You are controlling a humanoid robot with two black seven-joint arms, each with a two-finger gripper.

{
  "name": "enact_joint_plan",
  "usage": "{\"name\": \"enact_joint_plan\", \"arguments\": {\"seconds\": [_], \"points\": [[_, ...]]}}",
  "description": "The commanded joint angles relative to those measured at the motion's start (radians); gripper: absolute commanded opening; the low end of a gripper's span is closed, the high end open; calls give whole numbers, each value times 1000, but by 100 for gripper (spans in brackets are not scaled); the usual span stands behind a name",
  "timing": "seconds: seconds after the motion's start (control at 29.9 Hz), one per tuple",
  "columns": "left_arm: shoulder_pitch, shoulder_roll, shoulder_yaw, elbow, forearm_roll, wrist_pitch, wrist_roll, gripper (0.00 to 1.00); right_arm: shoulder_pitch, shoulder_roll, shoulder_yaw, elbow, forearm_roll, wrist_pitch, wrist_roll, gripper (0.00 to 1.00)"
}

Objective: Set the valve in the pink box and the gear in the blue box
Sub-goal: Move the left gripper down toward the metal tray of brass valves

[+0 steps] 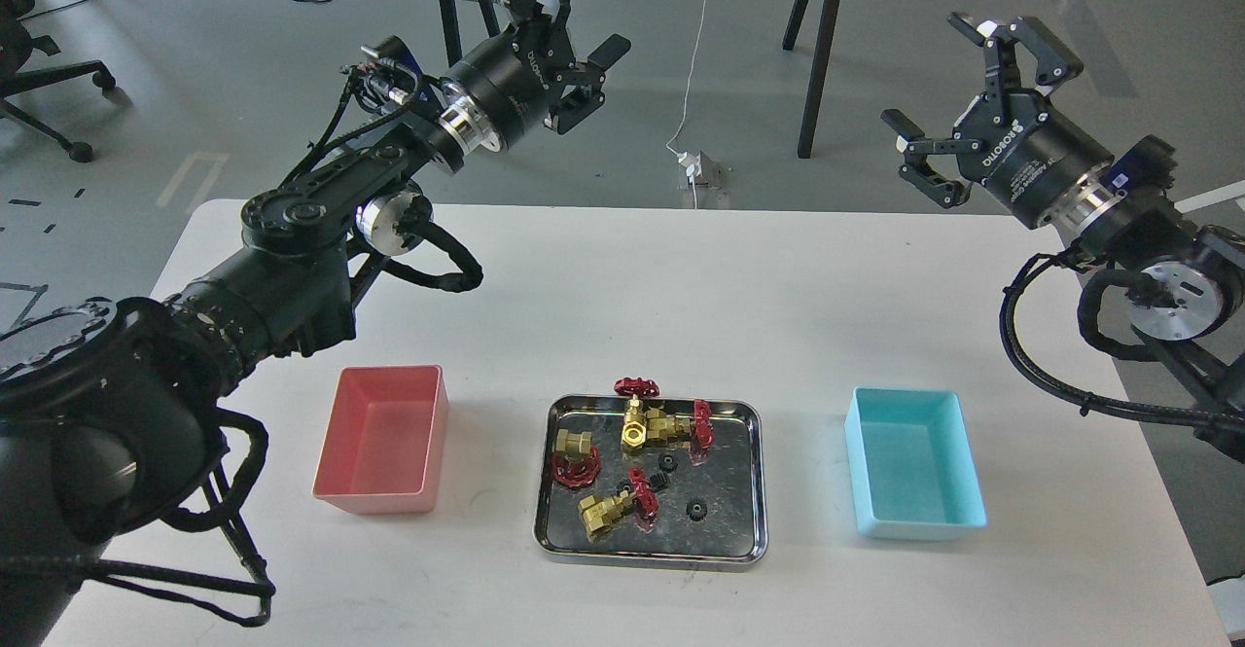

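Scanning from my left: left pincer (574,39) hung high over the floor past the table's (622,268) far edge, fingers spread wide, nothing in it. Left arm ran in from the lower left corner, over the table's left side. Pink box (384,441) sat on the table left of center, open top, looked empty, well apart from that pincer. Silver metal tray (650,477) sat in the middle, between the two boxes, touching neither. Tray held four brass valves with dark red handwheels: one (574,452) at left standing upside down on its handwheel; two tangled together at the top, one of them lying (634,413) with its wheel poking over the tray's far rim, the other (681,425) lying beside it; one (613,509) lower down, tilted. Three small black gears lay in the tray too: two (663,470) close together near the middle, one (696,509) just right of the lower valve. Blue box (912,477) sat right of the tray, also looked empty. Right pincer (943,102) hovered high past the table's far right corner, fingers wide apart, holding nothing, far from the blue box.
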Motion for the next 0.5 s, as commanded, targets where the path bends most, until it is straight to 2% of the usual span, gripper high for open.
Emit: {"name": "enact_joint_plan", "arguments": {"seconds": [0.0,0.17,0.3,0.4,0.47], "points": [[4,17,-6,0,-13,0,0,100,-2,0,30,3,2,0,0,100],[0,91,-17,4,-25,0,0,100,-5,-28,18,72,1,0,0,100],[4,102,-123,-13,-120,0,0,100,31,-55,34,69,2,0,-2,100],[46,97,-209,-112,-163,0,0,100,114,-52,44,51,13,0,0,100],[56,109,-249,-247,-155,0,0,100,159,-45,44,20,39,-16,0,100]]}}
